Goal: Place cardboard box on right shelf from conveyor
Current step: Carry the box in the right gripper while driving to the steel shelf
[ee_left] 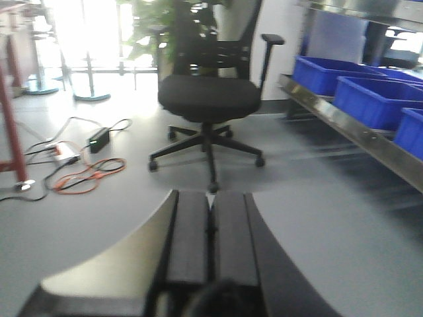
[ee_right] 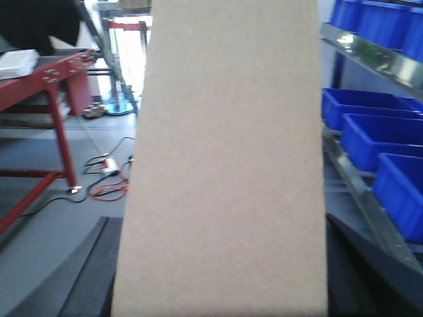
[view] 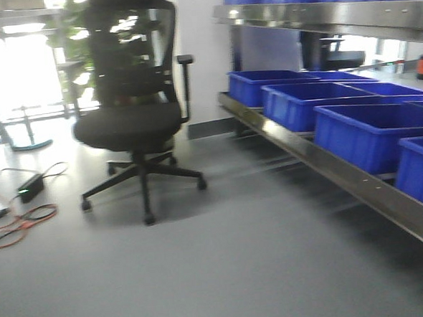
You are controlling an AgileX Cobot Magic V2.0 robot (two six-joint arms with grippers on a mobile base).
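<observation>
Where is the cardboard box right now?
The cardboard box fills the middle of the right wrist view, between the right arm's fingers, left of the blue bins.

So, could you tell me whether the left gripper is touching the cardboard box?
Apart. The left wrist view shows the left gripper shut on nothing, with floor round its tips; the cardboard box appears only in the right wrist view.

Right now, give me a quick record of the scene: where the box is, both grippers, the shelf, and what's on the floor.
right gripper: shut on the cardboard box
cardboard box: upright, fills the right wrist view
left gripper: shut, empty
right shelf: steel, lower level holds a row of blue bins
floor: black office chair, orange and black cables
</observation>
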